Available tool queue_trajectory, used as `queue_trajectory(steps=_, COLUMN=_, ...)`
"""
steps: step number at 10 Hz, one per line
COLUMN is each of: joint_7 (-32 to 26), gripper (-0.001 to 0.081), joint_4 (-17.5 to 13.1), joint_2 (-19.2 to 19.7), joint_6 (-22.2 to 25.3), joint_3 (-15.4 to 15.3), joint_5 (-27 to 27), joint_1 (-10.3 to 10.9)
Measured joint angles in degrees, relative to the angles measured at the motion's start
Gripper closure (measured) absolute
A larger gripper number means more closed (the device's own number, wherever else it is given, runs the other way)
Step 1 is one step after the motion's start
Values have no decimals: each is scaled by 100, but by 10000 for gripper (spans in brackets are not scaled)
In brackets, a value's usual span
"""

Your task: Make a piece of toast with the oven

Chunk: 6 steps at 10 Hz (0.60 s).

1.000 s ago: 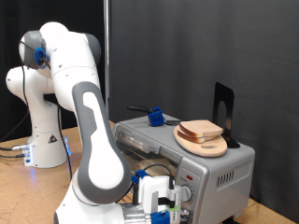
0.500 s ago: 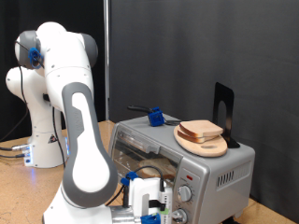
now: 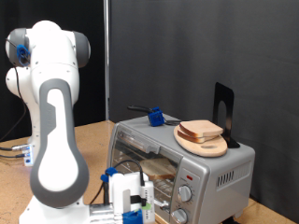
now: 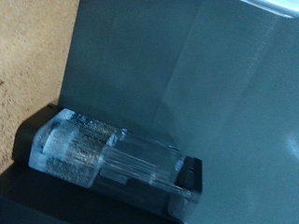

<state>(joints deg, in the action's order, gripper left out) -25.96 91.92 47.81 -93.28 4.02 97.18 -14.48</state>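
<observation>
Shifted left of oven (image 3: 187, 159) front: gripper (image 3: 134, 207), finger gap unclear. Toast (image 3: 201, 130) on wooden plate (image 3: 207, 146) atop oven, blue clip (image 3: 156, 118) beside.

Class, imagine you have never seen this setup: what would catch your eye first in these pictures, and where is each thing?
The big white robot arm fills the exterior view's left, bending down so its gripper sits low in front of the oven. On top of the silver oven, towards the exterior view's right, two stacked slices of toast lie on a round wooden plate. The wrist view shows mostly a clear handle against a grey panel.
</observation>
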Motion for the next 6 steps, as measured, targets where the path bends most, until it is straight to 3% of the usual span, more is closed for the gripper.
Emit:
queue_trajectory(steps=1, joint_7=18, gripper=480, joint_4=-1, joint_2=-42, joint_6=113, joint_3=26, joint_5=-30, joint_1=-62)
queue_trajectory(steps=2, joint_7=38, gripper=306, joint_4=1, joint_2=-87, joint_6=243, joint_3=75, joint_5=-105, joint_1=-117)
queue_trajectory(steps=3, joint_7=72, gripper=306, joint_4=5, joint_2=-130, joint_6=346, joint_3=143, joint_5=-223, joint_1=-148)
queue_trajectory(steps=4, joint_7=138, gripper=168, joint_4=6, joint_2=-154, joint_6=402, joint_3=219, joint_5=-391, joint_1=-158)
queue_trajectory(steps=6, joint_7=459, gripper=129, joint_4=3, joint_2=-158, joint_6=410, joint_3=335, joint_5=-710, joint_1=-154)
